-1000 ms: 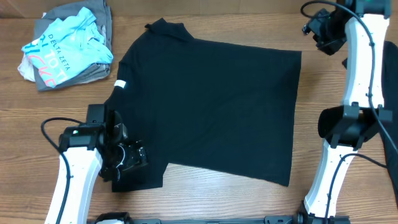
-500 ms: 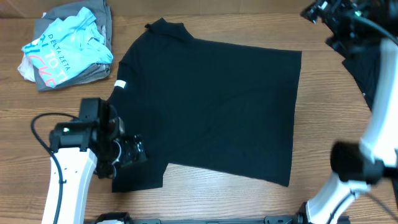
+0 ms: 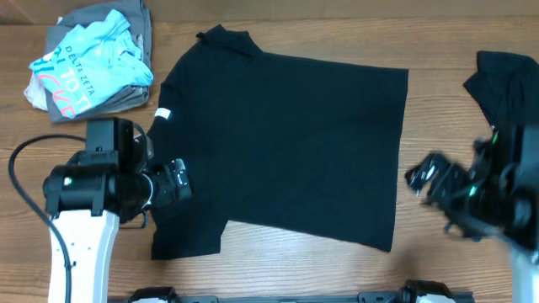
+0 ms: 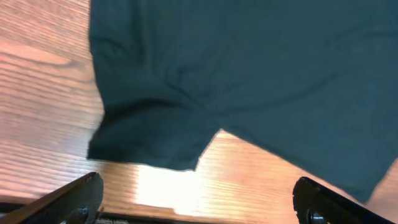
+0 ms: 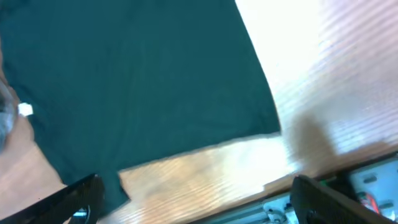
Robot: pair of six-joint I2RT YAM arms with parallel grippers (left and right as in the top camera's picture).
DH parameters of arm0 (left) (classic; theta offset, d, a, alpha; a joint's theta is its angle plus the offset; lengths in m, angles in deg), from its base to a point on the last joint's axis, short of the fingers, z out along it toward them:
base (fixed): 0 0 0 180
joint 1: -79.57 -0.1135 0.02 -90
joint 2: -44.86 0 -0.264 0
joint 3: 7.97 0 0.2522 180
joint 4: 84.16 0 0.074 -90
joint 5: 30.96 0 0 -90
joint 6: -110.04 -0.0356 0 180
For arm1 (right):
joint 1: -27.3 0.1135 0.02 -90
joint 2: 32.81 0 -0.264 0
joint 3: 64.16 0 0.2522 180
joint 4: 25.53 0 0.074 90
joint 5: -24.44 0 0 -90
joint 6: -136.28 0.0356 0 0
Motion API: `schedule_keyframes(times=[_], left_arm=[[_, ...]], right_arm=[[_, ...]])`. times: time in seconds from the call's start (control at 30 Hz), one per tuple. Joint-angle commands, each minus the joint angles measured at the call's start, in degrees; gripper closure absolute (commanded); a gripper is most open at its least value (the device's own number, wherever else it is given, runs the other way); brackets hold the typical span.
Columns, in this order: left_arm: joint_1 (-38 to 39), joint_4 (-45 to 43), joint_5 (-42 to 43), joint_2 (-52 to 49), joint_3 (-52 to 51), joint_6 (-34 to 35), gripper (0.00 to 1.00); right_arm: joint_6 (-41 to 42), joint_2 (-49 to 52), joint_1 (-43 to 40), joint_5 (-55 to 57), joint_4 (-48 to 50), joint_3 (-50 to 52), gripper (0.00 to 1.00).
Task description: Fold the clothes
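Note:
A plain black short-sleeved T-shirt [image 3: 286, 143] lies spread flat on the wooden table, with a small white tag [image 3: 162, 115] near its left side. My left gripper [image 3: 178, 179] hovers over the shirt's near-left sleeve, open and empty. The left wrist view shows that sleeve [image 4: 155, 134] and the hem with bare wood between the open fingers [image 4: 196, 202]. My right gripper [image 3: 418, 178] is open and empty, just right of the shirt's right edge. The right wrist view shows the shirt [image 5: 137, 81] and its white tag [image 5: 25, 110] above open fingers [image 5: 199, 199].
A pile of folded clothes [image 3: 88, 59], light blue with print on grey, sits at the back left. Another black garment [image 3: 505, 84] lies at the right edge. The table's front edge with a metal rail [image 5: 323, 199] shows in the right wrist view.
My right arm has swung from the far right corner down to the near right of the shirt, uncovering the black garment. My left gripper has lifted and drawn back slightly from the sleeve.

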Motion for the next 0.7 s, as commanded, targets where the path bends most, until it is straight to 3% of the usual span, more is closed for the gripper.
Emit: schedule_keyframes(times=[0.0, 0.2, 0.5, 0.67], left_arm=[[-2.08, -0.44, -4.13, -5.14, 0.13, 0.72, 0.0], [-9.4, 1.99, -3.87, -12.41, 0.13, -3.61, 0.04], [-15.3, 3.17, -2.38, -15.67, -1.92, -5.29, 0.07], [-15.3, -4.76, -0.17, -15.76, -11.06, -5.57, 0.06]], right_arm=[[2.23, -8.41, 0.17, -2.89, 2.19, 13.55, 0.0], [0.7, -12.57, 0.17, -6.14, 2.67, 25.57, 0.0], [-2.58, -12.39, 0.17, -6.58, 5.95, 27.63, 0.0], [-2.58, -12.39, 0.17, -7.87, 7.32, 27.63, 0.0]])
